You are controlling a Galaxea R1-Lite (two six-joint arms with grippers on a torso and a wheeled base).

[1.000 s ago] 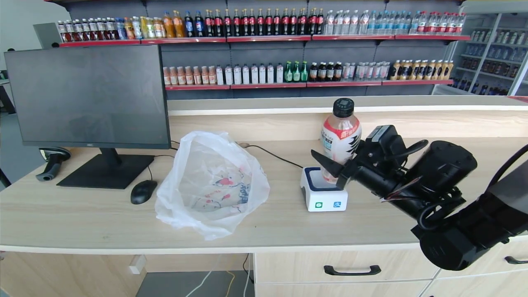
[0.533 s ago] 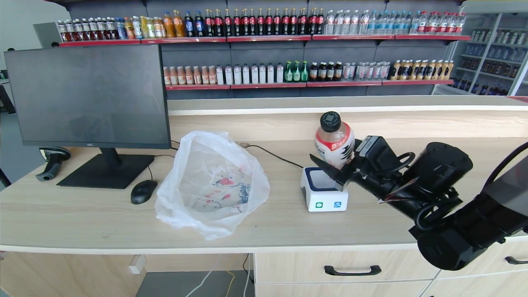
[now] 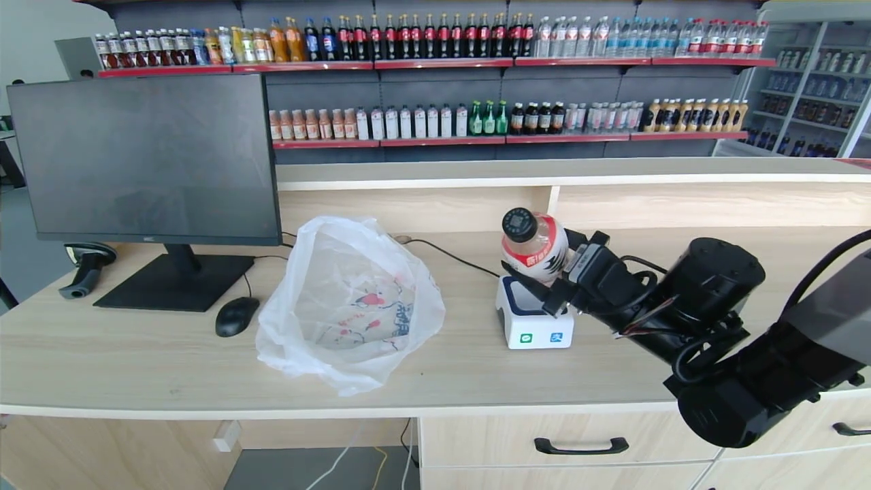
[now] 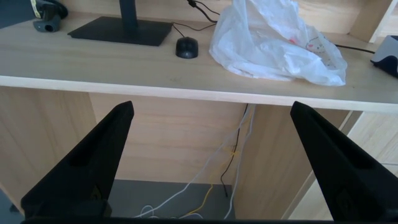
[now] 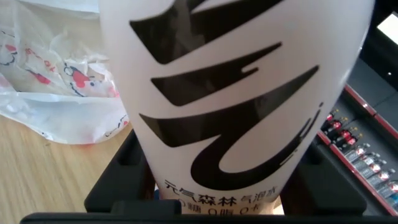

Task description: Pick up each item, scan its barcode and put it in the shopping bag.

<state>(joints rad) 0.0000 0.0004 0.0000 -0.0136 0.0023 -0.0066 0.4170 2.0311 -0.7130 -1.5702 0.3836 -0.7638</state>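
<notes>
Right gripper (image 3: 542, 267) clamped on bottle (image 3: 534, 246), which I hold tipped over the scanner (image 3: 534, 330) to present its barcode; left gripper (image 4: 211, 107) parked, jaws apart, in front of counter (image 4: 155, 78) edge.

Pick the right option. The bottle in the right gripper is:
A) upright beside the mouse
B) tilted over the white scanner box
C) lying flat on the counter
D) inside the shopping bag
B: the bottle, clamped in the right gripper, leans over the white scanner box, clear of the shopping bag.
</notes>
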